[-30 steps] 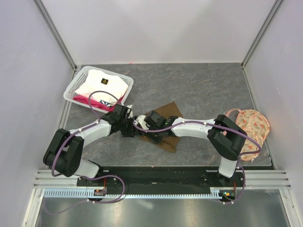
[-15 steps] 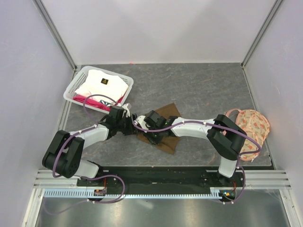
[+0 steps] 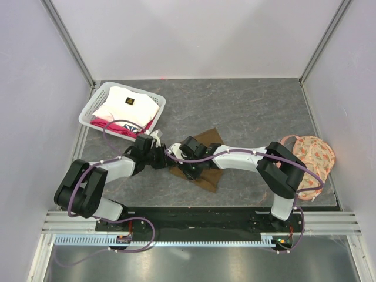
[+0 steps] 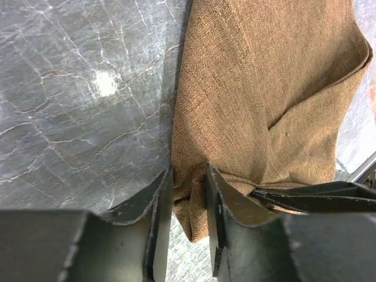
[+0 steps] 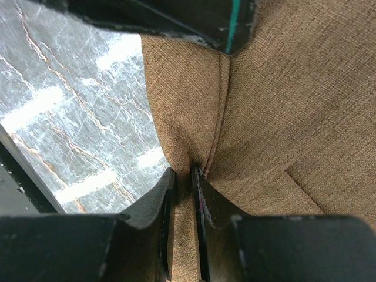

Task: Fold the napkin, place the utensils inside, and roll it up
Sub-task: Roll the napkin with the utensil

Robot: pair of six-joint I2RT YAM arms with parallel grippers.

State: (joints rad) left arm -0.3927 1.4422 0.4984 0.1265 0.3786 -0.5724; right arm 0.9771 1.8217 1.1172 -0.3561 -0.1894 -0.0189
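Note:
The olive-brown napkin [image 3: 207, 157] lies rumpled on the grey table, mid-front. My left gripper [image 3: 169, 160] is at its left edge. In the left wrist view the gripper [image 4: 188, 191] is closing on a bunched fold of the napkin [image 4: 258, 76]. My right gripper [image 3: 186, 168] is right beside it. In the right wrist view this gripper [image 5: 183, 179] is pinched tight on a raised crease of the napkin [image 5: 294, 100]. Each wrist view shows the other gripper's fingers [image 4: 317, 197] [image 5: 176, 17] close by. The gold spoon is out of view.
A white basket [image 3: 154, 98] at the back left holds a white cloth with a black label [image 3: 126, 106] and pink items. A peach floral fabric piece [image 3: 310, 154] lies at the right edge. Walls enclose the table on three sides.
The left wrist has shifted slightly. The napkin's near edge has hardly moved. Both grippers stay at its left edge.

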